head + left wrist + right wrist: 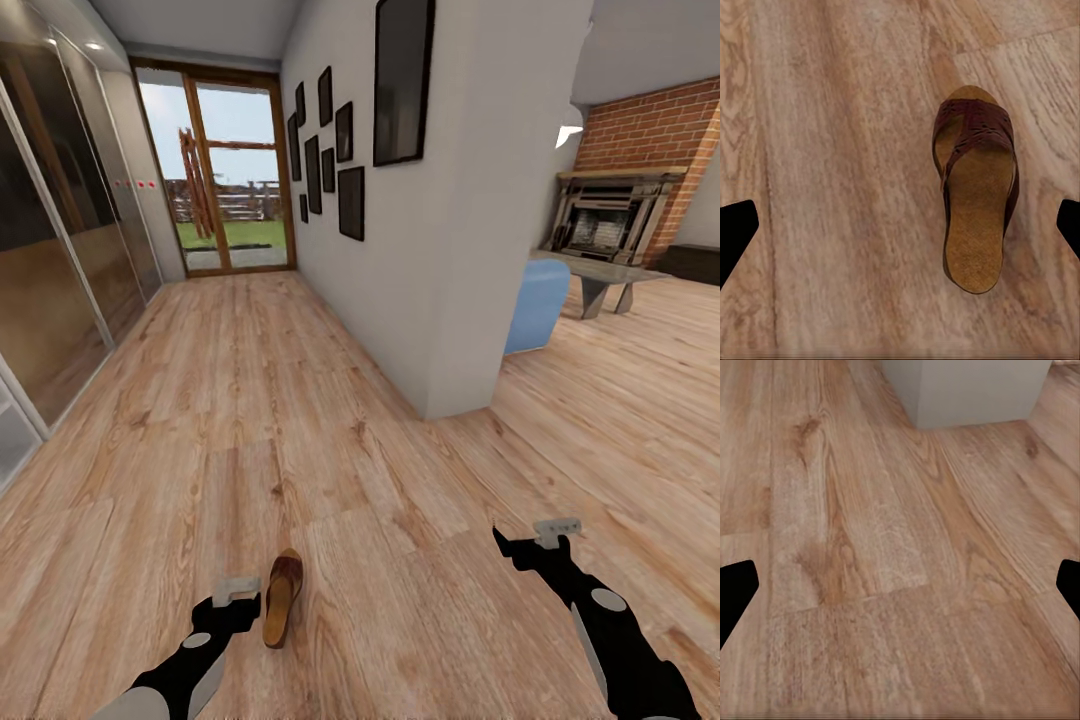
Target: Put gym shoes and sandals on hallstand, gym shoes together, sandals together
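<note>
While one sandal (282, 597) is lying on the corridor floor (300, 400) | left gripper (236, 590) hovering beside it, apparently apart, empty | right gripper (548, 532) likewise | nothing racked yet.

Blue ottoman (537, 303) beside white wall (455, 220); brick fireplace (610, 215) beyond; glass door (225, 170) far end.

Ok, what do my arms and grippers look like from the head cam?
Both arms are glossy black with pale grey oval panels. The left gripper and right gripper are black, each topped by a small light-grey bracket. In the wrist views their fingertips show as plain black wedges.
</note>
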### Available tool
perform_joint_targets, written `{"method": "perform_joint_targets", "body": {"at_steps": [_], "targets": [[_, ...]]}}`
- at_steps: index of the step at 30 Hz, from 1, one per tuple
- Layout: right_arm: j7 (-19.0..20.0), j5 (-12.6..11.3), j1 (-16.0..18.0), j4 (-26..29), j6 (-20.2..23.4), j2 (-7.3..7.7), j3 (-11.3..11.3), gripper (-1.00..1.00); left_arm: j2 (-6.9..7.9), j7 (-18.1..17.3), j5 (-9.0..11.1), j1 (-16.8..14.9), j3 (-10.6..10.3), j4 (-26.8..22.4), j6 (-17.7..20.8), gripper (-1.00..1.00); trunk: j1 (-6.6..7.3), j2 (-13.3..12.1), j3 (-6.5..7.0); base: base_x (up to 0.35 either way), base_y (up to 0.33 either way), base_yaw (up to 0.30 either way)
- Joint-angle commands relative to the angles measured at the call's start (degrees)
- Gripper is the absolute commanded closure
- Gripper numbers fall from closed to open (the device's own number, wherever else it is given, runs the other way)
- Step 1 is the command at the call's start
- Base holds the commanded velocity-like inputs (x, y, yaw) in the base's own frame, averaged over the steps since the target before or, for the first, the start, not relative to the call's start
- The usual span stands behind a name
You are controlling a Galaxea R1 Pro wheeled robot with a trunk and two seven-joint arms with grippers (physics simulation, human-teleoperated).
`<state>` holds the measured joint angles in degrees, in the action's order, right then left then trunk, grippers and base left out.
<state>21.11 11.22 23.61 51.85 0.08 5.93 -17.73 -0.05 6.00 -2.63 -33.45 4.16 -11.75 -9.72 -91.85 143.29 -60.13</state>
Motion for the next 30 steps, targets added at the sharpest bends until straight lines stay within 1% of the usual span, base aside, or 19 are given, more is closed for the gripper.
{"method": "perform_joint_targets", "body": {"at_steps": [1,4,5,6,9,11,12,25,30], "targets": [[0.39,0.53,0.04,0.12,0.03,-0.04,-0.21,-1.00,-0.03,-0.02,-0.30,-0.04,0.39,0.06,-0.22,-1.00,-0.01,0.04,-0.37,0.000,0.000,0.000],[0.38,0.50,0.04,0.29,0.32,-0.04,-0.20,-1.00,-0.03,-0.02,-0.33,-0.04,0.36,0.06,-0.20,-1.00,-0.09,0.08,-1.31,0.000,0.000,0.000],[0.39,0.49,0.04,0.36,0.55,-0.04,-0.20,-1.00,-0.03,-0.02,-0.33,-0.04,0.35,0.06,-0.19,-1.00,-0.09,0.08,-1.41,0.000,0.000,0.000],[0.41,0.48,0.04,0.83,2.18,-0.04,-0.20,-1.00,-0.04,-0.02,-0.35,-0.04,0.30,0.06,-0.15,-1.00,-0.09,0.08,-1.50,0.000,0.000,0.000],[0.41,0.48,0.04,1.45,3.82,-0.04,-0.20,-1.00,-0.04,-0.05,-0.40,-0.07,0.29,0.06,-0.14,-1.00,-0.09,0.08,-1.77,0.000,0.000,-0.017],[0.42,0.47,0.04,2.67,6.09,-0.04,-0.20,-1.00,-0.04,-0.09,-0.43,-0.05,0.25,0.06,-0.13,-1.00,-0.09,0.08,-1.95,0.000,0.000,-0.095],[0.42,0.49,0.04,2.99,6.56,-0.04,-0.20,-1.00,-0.04,-0.15,-0.44,-0.05,0.25,0.06,-0.13,-1.00,-0.09,0.08,-2.03,0.000,0.000,-0.143],[0.42,0.49,0.04,3.58,7.37,-0.04,-0.20,-1.00,-0.04,-0.31,-0.41,-0.04,-0.37,0.06,-0.24,-1.00,-0.09,0.08,-3.05,0.002,0.000,-0.171],[0.41,0.48,0.04,3.60,7.39,-0.04,-0.20,-1.00,-0.04,-0.23,-0.31,-0.04,-0.45,-0.19,-0.47,-1.00,-0.09,0.08,-3.19,0.132,-0.066,-0.070]]}}
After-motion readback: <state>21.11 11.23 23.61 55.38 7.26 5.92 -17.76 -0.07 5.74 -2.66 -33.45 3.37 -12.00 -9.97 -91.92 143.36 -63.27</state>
